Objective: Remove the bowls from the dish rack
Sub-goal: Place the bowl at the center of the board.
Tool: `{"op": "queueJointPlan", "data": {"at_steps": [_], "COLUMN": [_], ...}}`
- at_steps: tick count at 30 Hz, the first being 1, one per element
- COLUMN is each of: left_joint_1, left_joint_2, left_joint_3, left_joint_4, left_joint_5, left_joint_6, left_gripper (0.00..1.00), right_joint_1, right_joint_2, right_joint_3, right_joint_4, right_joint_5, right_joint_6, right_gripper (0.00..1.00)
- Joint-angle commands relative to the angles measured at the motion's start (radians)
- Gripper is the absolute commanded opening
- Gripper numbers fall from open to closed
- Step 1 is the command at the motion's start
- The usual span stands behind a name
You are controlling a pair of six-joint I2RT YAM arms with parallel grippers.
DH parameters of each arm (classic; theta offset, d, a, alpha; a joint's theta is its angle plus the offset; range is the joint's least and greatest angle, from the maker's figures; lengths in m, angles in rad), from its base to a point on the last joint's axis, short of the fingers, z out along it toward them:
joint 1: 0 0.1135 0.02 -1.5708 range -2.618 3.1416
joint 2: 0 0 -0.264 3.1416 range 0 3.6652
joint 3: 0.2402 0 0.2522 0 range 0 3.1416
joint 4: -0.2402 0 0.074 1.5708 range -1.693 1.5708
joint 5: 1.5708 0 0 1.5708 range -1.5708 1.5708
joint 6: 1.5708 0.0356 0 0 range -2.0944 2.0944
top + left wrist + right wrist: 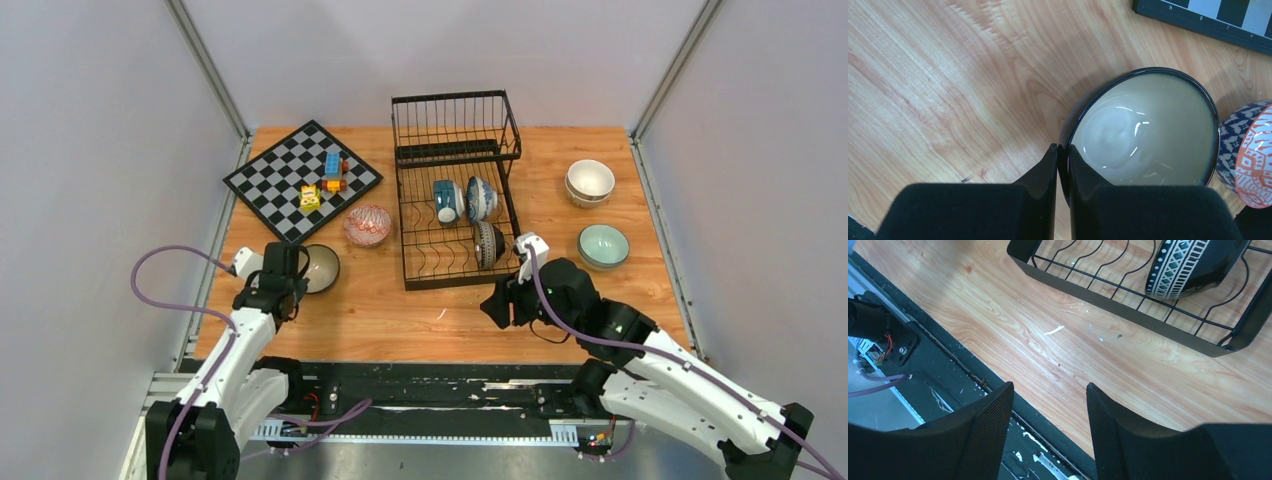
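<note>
Two jaws of the left gripper (pixel 1062 152) are clamping the dark rim of a cream-lined bowl (pixel 1148 130), just beside a red-patterned bowl (pixel 1255 160) and near the chessboard (pixel 285 175). Opposite, the right gripper (pixel 1048 390) is hovering spread and empty-handed over the table (pixel 998 305), before the dish rack (pixel 455 285), which is holding a teal bowl (pixel 447 200), a blue-white bowl (pixel 481 197) and a dark patterned bowl (pixel 1188 265) on edge.

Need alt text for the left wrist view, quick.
The left pincer is shut on the rim of a dark-rimmed cream bowl, wooden table beneath. A red-patterned bowl sits at the right edge, a chessboard corner at top right.
</note>
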Motion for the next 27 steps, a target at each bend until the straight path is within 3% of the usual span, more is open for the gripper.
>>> {"op": "queueJointPlan", "data": {"at_steps": [1, 6, 16, 21, 24, 27], "left_joint_1": [0.023, 0.022, 0.023, 0.023, 0.023, 0.023], "left_joint_2": [0.02, 0.035, 0.006, -0.013, -0.042, -0.101], "left_joint_3": [0.001, 0.019, 0.023, 0.047, 0.096, 0.147], "left_joint_4": [0.095, 0.076, 0.037, 0.002, -0.042, -0.057], "left_joint_5": [0.023, 0.033, 0.044, 0.052, 0.052, 0.074], "left_joint_6": [-0.013, 0.025, 0.041, 0.069, 0.118, 0.207], "left_gripper": [0.0, 0.0, 0.33, 0.43, 0.54, 0.72], "right_joint_1": [-0.003, -0.003, -0.002, -0.003, -0.003, -0.002], "right_joint_2": [-0.021, -0.018, 0.013, 0.004, -0.002, -0.008], "right_joint_3": [-0.004, 0.016, 0.046, 0.049, 0.059, 0.079], "right_joint_4": [-0.005, -0.017, -0.017, -0.019, -0.026, -0.041], "right_joint_5": [0.059, 0.083, 0.091, 0.095, 0.104, 0.125], "right_joint_6": [-0.023, -0.045, -0.06, -0.061, -0.066, -0.107], "right_gripper": [0.59, 0.59, 0.59, 0.59, 0.6, 0.61]}}
